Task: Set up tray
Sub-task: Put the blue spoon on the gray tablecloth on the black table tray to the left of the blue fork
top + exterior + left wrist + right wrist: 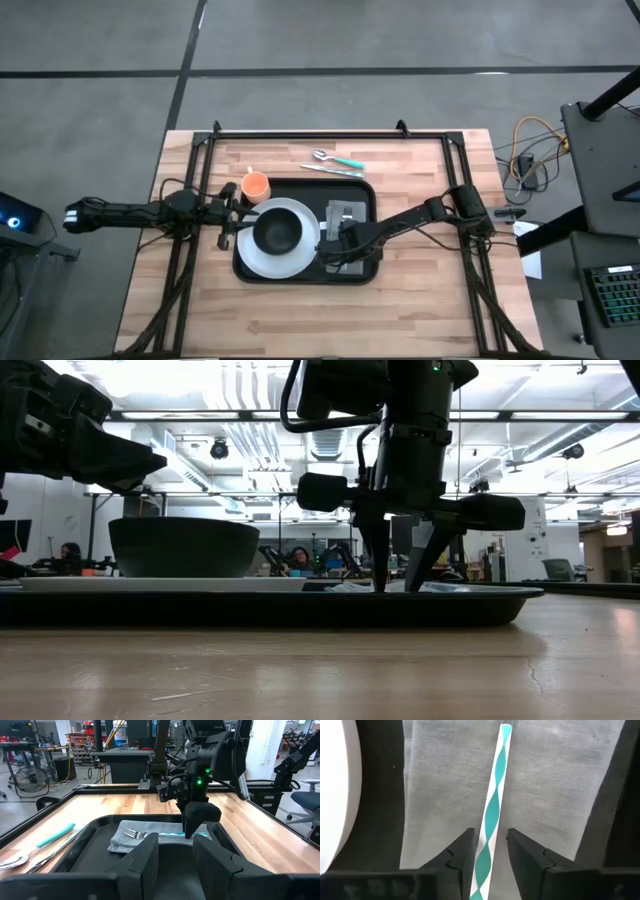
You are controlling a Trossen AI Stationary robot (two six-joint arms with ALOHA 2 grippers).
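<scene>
The black tray (362, 192) lies mid-table and carries a white plate (300, 258) with a dark bowl (278, 232). A grey napkin (347, 212) lies flat in the tray's right part. On it rests a fork (131, 833) with a teal-and-white striped handle (493, 812). My right gripper (490, 852) points down over the napkin, open, one finger on each side of the fork handle, with gaps showing. My left gripper (175, 857) is open and hovers at the plate's left edge (234, 216), above bowl height (120, 460).
An orange cup (256, 185) stands in the tray's far-left corner. A spoon and a knife (335, 163) with teal handles lie on the wood beyond the tray's far edge. Bare wood lies toward the near edge (320, 320).
</scene>
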